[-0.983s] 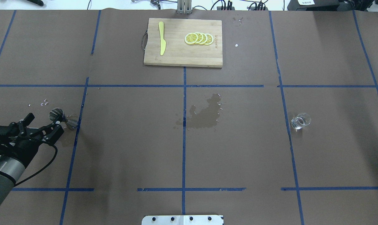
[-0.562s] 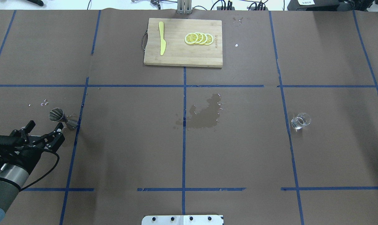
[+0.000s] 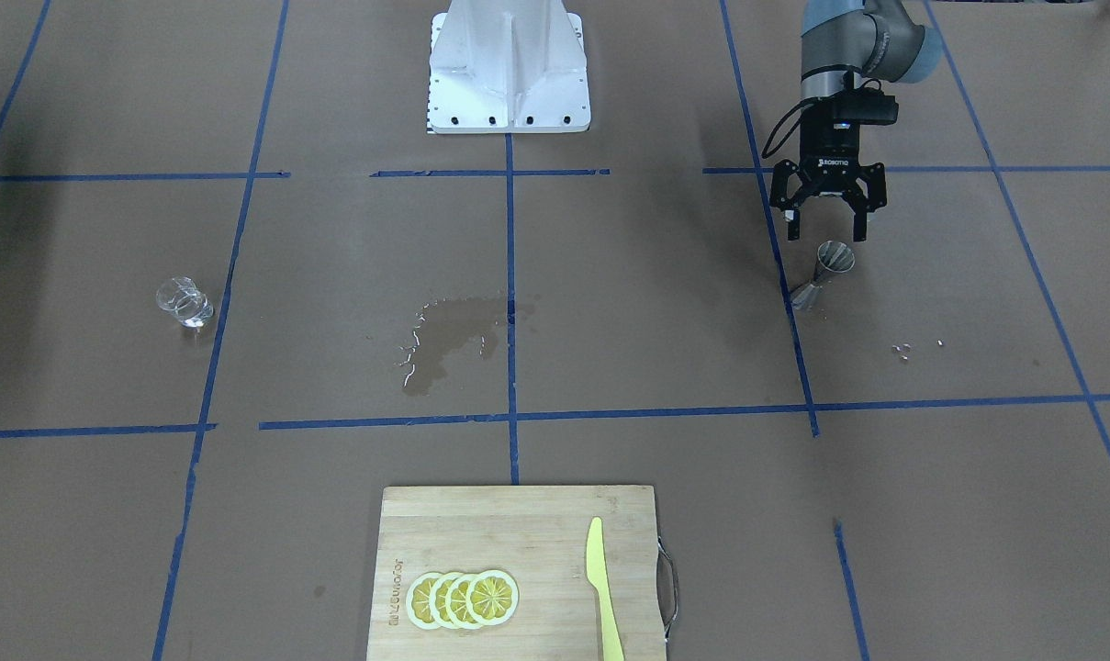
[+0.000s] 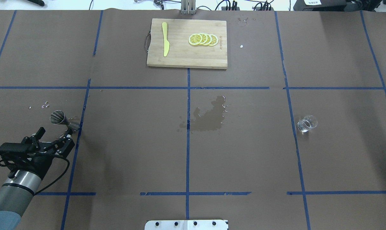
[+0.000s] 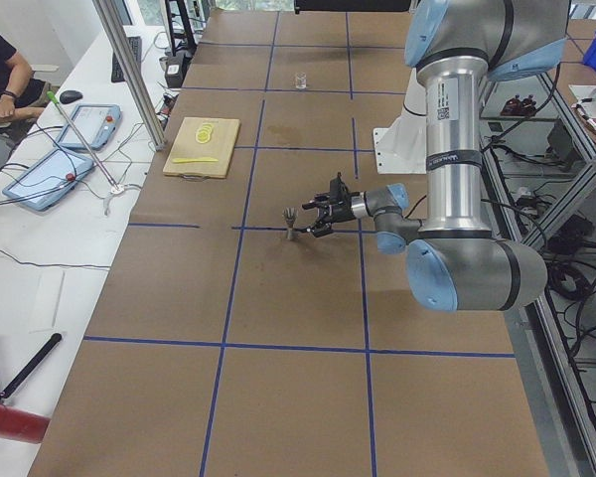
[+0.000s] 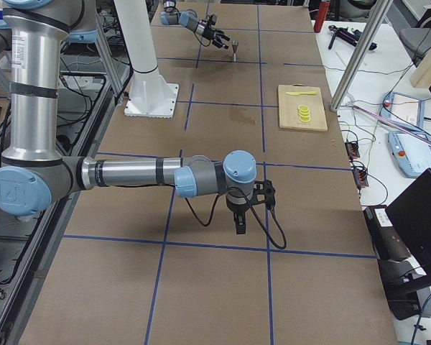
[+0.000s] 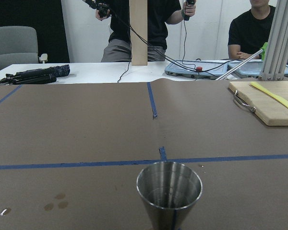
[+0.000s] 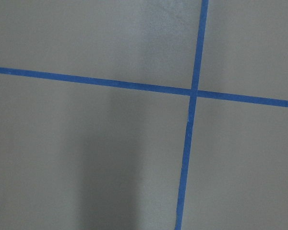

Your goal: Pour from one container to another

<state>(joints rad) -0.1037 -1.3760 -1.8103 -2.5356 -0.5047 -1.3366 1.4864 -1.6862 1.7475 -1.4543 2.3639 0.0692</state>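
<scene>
The metal jigger (image 4: 60,119) stands upright on the brown table at the robot's left, beside a blue tape line. It also shows in the front view (image 3: 825,271) and fills the bottom of the left wrist view (image 7: 169,191). My left gripper (image 4: 55,134) hovers just behind it on the robot's side, open and empty, apart from it (image 3: 827,228). The clear glass cup (image 4: 306,124) stands alone far off at the right (image 3: 183,303). My right gripper (image 6: 240,224) appears only in the exterior right view, pointing down at bare table; it is open and empty.
A wet spill (image 4: 208,116) darkens the table's middle. A wooden cutting board (image 4: 180,57) at the far edge carries lemon slices (image 4: 203,39) and a yellow knife (image 4: 165,39). Small droplets (image 4: 45,104) lie beyond the jigger. The robot's base plate (image 3: 507,92) sits at the near edge.
My left gripper has come down near the jigger, staying open. The jigger and the glass cup have not moved.
</scene>
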